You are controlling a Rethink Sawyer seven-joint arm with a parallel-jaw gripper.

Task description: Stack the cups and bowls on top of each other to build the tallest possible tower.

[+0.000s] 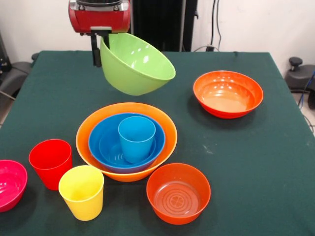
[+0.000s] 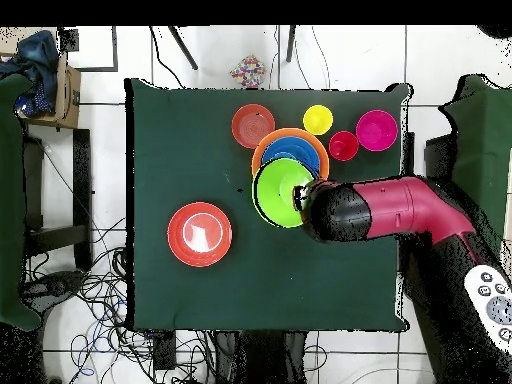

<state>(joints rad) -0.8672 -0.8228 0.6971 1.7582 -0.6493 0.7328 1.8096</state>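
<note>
Lime green glossy plastic bowl (image 1: 140,64) is held tilted in the air by its rim, clamped by the black gripper (image 1: 97,49), above the pale orange bowl (image 1: 165,130) nesting a blue bowl (image 1: 101,140) and light blue tumbler (image 1: 136,137). From overhead, the green bowl (image 2: 280,193) is seen overlapping that stack's edge on the dark green table (image 2: 180,130).

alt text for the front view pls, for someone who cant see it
A red robot gripper holds a tilted lime green bowl in the air above a pale orange bowl that nests a blue bowl and a light blue cup. Red and yellow cups, a magenta bowl and two red-orange bowls sit around it on the green cloth.
</note>
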